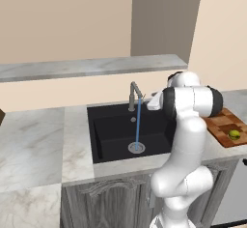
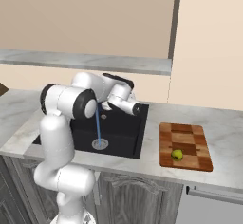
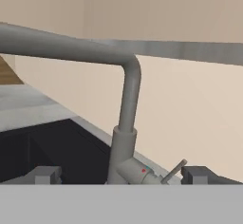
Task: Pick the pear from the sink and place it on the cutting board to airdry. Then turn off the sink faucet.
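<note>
The small yellow-green pear (image 2: 177,155) is seen on the checkered wooden cutting board (image 2: 185,144); the open hand (image 3: 121,174) is held just to the right of the slim grey faucet (image 3: 124,137).

you have 2 base cameras behind the arm, both looking forward and down over the bench (image 1: 34,140). the left one sees the sink (image 1: 116,130) centrally with the cutting board (image 1: 226,125) at its right edge; the right one puts the sink (image 2: 123,137) left of centre and the cutting board (image 2: 185,144) to the right. both share the basin, the board and the wall. your hand camera sits very near the sink faucet (image 3: 126,109), facing its post and lever against the wall.
</note>
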